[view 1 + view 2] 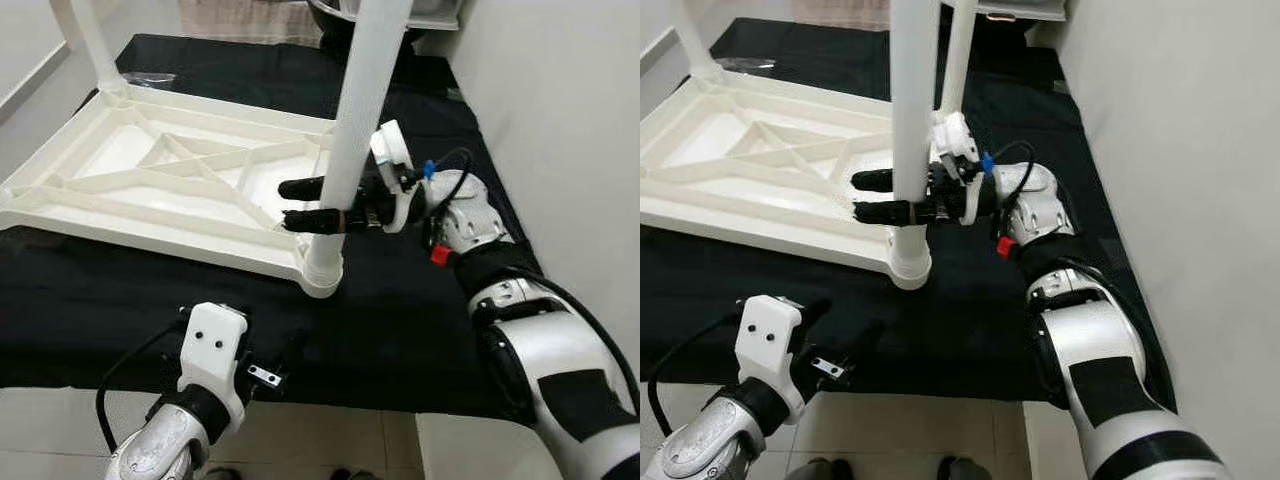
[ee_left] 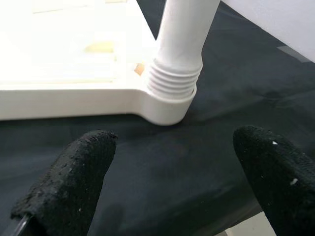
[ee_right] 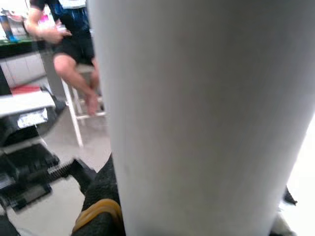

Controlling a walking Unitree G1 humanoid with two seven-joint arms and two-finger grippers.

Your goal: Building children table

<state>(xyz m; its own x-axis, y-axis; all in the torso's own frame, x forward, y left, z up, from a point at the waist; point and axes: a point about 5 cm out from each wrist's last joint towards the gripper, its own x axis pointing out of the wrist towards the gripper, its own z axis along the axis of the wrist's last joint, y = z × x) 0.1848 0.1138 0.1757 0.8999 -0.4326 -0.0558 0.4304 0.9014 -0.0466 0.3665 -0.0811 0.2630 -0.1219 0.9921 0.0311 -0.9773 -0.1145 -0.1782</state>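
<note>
Left eye view, centre: your right hand clamps both fingers round the leg, keeping it upright to screw into the corner socket of the upturned tabletop. The leg seems partly threaded. Lower left, your left hand hovers open, holding nothing, over the bench.

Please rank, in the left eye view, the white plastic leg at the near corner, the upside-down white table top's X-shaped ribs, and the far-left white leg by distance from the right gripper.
1. White plastic leg at the near corner: between the right gripper's fingers.
2. X-shaped ribs: to its left, inside the upside-down white table top.
3. Far-left white leg: far corner, top left.
</note>
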